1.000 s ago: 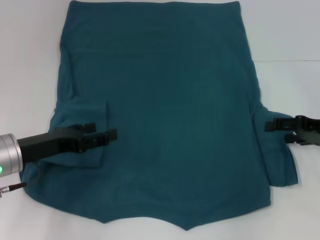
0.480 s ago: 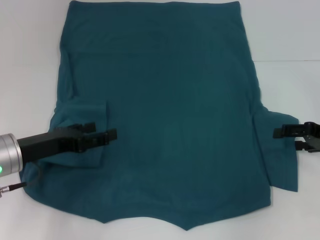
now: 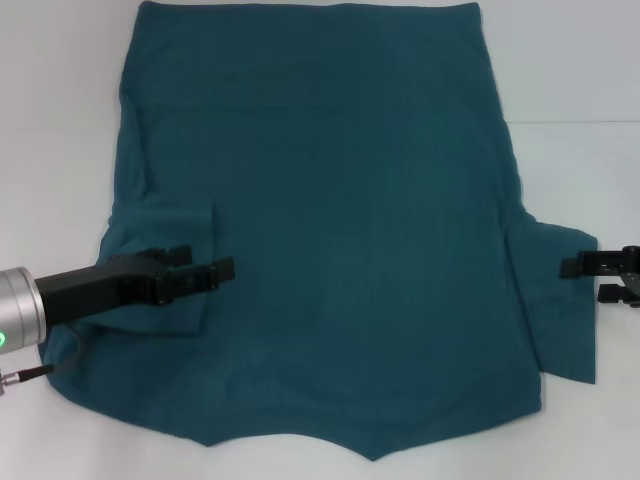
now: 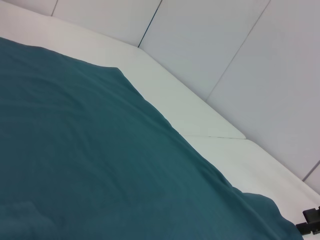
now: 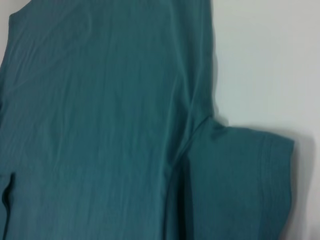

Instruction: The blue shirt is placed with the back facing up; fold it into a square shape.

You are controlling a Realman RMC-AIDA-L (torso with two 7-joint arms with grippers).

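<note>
Blue shirt lies plain side up; left claw parted over folded sleeve; right claw parted, empty.

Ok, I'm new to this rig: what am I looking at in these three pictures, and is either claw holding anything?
It is a two-armed robot folding the blue shirt on a white table. The big picture looks down from its head; the other two come from cameras on each wrist. The shirt lies spread flat, plain side up. The left claw sits over the left sleeve, which is folded inward onto the body. The right claw is at the picture's edge beside the right sleeve, which lies spread out. Neither claw visibly holds cloth.
</note>
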